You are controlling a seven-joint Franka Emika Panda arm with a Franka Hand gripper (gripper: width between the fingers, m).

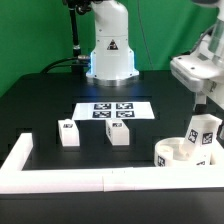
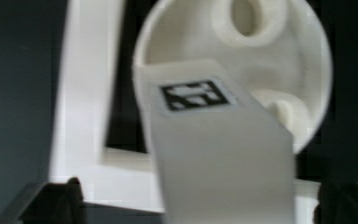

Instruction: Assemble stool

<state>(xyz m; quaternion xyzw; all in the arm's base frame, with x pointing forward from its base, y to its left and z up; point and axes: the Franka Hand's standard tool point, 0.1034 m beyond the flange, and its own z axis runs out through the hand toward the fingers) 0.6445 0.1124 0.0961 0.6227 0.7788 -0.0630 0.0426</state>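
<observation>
White leg [image 1: 203, 135] stands upright on the seat [image 1: 177, 152], straight beneath the gripper [image 1: 200, 100], whose jaws hang spread wide and empty.

White thick round seat [image 1: 176, 157] lies flat at the exterior view's right, its face showing holes; one tagged leg block [image 1: 204, 136] stands upright on it; second leg block [image 1: 68, 133] and third leg block [image 1: 118, 134] lie on their sides, well apart from the seat.
</observation>
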